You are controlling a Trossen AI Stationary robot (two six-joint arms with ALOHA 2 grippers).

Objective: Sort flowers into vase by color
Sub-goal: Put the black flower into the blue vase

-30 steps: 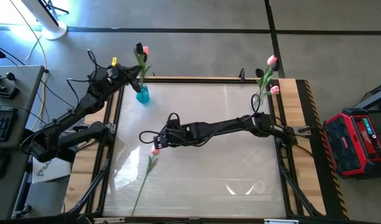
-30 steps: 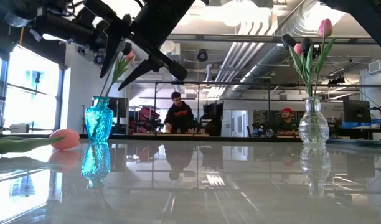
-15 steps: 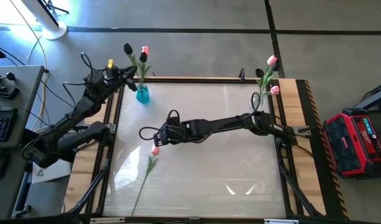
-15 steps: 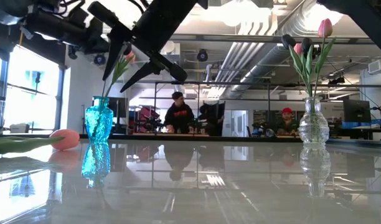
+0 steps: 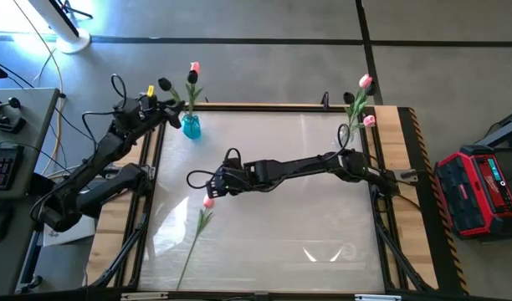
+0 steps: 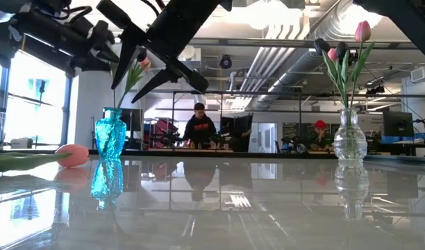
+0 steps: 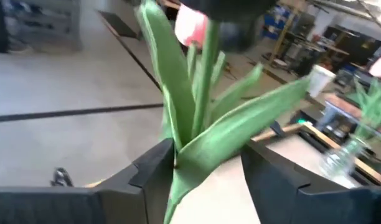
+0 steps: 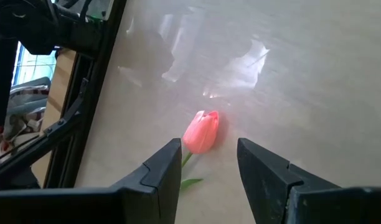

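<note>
A blue vase (image 5: 191, 126) at the table's far left holds a pink tulip (image 5: 195, 68) and a dark one (image 5: 192, 78). My left gripper (image 5: 177, 106) is open just left of their stems. In its wrist view its fingers stand on either side of the green leaves (image 7: 197, 124). Another pink tulip (image 5: 208, 201) lies flat on the table, its stem (image 5: 192, 247) running toward the near edge. My right gripper (image 8: 209, 171) hovers open just short of that flower's head (image 8: 201, 132). A clear vase (image 6: 349, 139) at the far right holds pink and dark tulips. My left gripper's open fingers (image 7: 156, 165) stand level beside the leaves of the flowers in the blue vase, coming from the table's left. Whether a finger touches a leaf, I cannot tell. The flowers stand in the vase by their stems.
The table top has a glossy pale sheet (image 5: 306, 217) with raised wooden edges (image 5: 398, 150). A red case (image 5: 482, 188) sits off the right side and a desk with keyboards (image 5: 1, 163) off the left. People (image 6: 198, 128) sit in the room beyond.
My left gripper has opened, let go of the flowers in the blue vase and drawn back toward the table's left edge. A dark tulip has moved left with the gripper; a pink one and another dark one have stayed standing in the vase.
</note>
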